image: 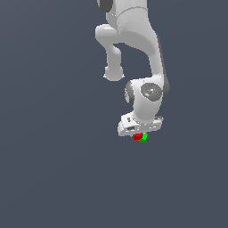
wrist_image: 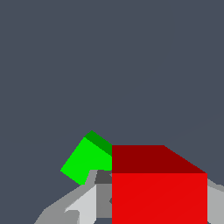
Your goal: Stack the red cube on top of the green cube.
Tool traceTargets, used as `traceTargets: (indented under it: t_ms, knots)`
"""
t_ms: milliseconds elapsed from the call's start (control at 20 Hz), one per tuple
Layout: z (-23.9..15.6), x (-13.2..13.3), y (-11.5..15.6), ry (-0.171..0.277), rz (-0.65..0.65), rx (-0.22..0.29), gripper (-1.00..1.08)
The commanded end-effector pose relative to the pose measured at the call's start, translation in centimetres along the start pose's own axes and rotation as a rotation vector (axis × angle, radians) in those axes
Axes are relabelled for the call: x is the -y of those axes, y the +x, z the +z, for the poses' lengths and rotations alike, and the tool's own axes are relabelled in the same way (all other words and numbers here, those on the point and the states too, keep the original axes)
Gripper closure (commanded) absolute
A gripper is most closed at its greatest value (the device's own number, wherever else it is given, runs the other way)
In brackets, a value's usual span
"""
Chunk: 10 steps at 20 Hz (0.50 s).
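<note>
I've got the gripper low over the floor, and in the wrist view the red cube fills the space between the fingers, which sit close against its sides, so I read it as clamped on the cube, likely carried so it can go over the target. The green cube sits just beside and partly behind the red one, turned at an angle to it. In the exterior view red and green show side by side under the hand; I can't tell if they touch. Red isn't on top yet, I judge; it needs centring over green.
</note>
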<state>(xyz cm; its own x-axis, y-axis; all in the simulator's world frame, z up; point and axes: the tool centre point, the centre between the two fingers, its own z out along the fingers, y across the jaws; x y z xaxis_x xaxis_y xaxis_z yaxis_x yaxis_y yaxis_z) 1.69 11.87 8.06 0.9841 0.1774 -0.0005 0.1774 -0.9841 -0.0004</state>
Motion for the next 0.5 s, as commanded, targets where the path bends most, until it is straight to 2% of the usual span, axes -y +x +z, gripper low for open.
traceTargets:
  t_ms: [0,200,450]
  knots:
    - [0.9,1.9,-0.3,0.0,0.001,-0.001,1.08]
    - [1.7,3.7,-0.6,0.0,0.001,-0.001,1.08]
    - [2.0,4.3,-0.6,0.0,0.001,0.0,1.08]
